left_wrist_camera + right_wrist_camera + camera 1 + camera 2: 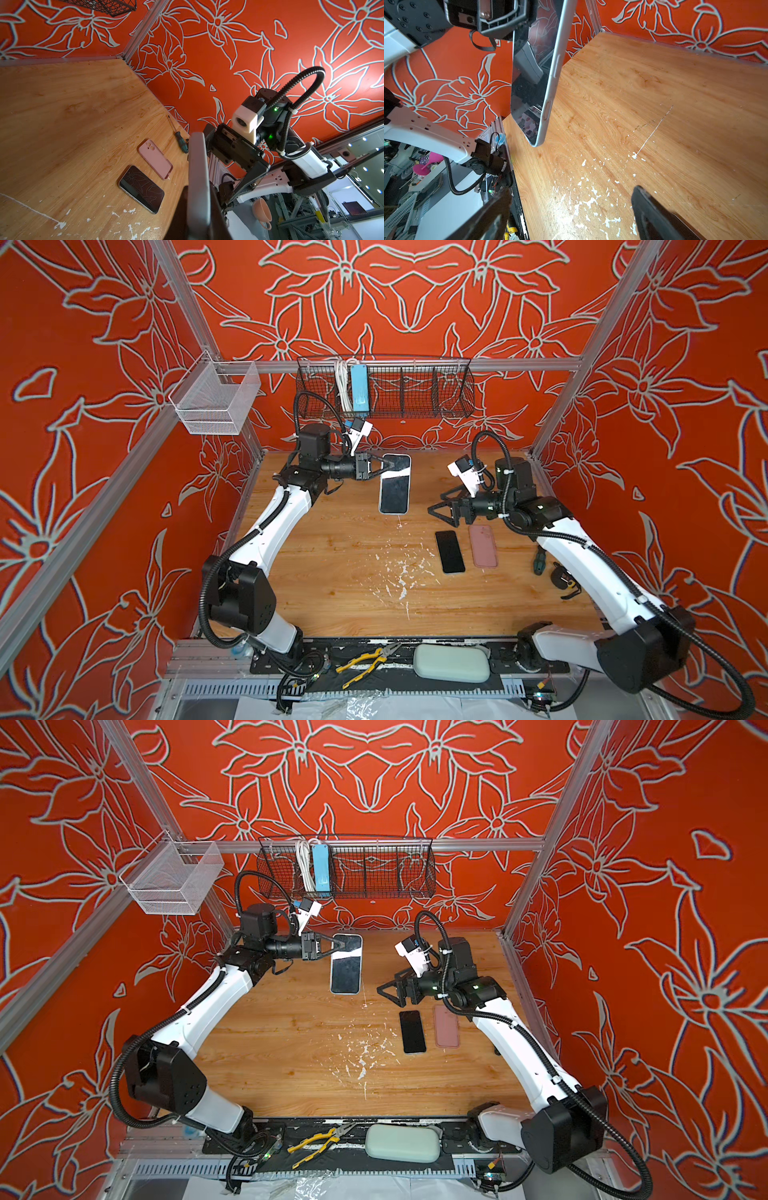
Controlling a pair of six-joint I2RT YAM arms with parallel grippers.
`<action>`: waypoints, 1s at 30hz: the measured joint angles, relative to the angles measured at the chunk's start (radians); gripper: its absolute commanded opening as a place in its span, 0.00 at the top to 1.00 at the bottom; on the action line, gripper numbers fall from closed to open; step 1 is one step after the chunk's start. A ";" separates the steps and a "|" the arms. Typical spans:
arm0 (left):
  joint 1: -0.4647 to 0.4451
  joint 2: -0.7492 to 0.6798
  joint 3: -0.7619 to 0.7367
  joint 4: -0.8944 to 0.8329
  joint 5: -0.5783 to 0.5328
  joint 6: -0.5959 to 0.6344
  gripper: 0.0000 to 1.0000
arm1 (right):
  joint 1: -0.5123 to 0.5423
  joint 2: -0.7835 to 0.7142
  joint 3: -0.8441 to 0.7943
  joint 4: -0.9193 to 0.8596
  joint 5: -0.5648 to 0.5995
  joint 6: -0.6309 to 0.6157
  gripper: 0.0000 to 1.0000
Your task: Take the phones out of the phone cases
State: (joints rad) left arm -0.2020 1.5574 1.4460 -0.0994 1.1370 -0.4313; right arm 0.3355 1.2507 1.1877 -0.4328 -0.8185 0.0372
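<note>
Phone (395, 493) in its pale case (550, 91) hangs clenched in the left gripper (388, 466); the wide-open right gripper (438, 504) should next peel it off.

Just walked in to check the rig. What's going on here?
The left gripper is shut on a cased phone, holding it up above the table. The right gripper hangs open and empty beside it, not touching. A bare black phone and a pink case lie side by side on the table near the right arm.
</note>
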 measured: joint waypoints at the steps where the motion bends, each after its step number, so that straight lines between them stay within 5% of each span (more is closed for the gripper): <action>1: 0.000 0.001 0.000 0.002 0.012 0.005 1.00 | 0.000 -0.001 0.000 0.001 -0.010 -0.005 0.12; 11: -0.001 0.033 0.007 0.039 0.089 0.003 1.00 | 0.018 0.045 0.006 0.005 -0.134 -0.045 0.27; 30: -0.027 0.068 -0.025 0.331 0.126 -0.229 1.00 | 0.114 0.128 0.061 -0.018 -0.182 -0.105 0.53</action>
State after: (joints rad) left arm -0.2287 1.6253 1.4212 0.2314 1.2629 -0.6605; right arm 0.4500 1.3785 1.2484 -0.4511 -1.0008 -0.0673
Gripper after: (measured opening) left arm 0.104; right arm 0.491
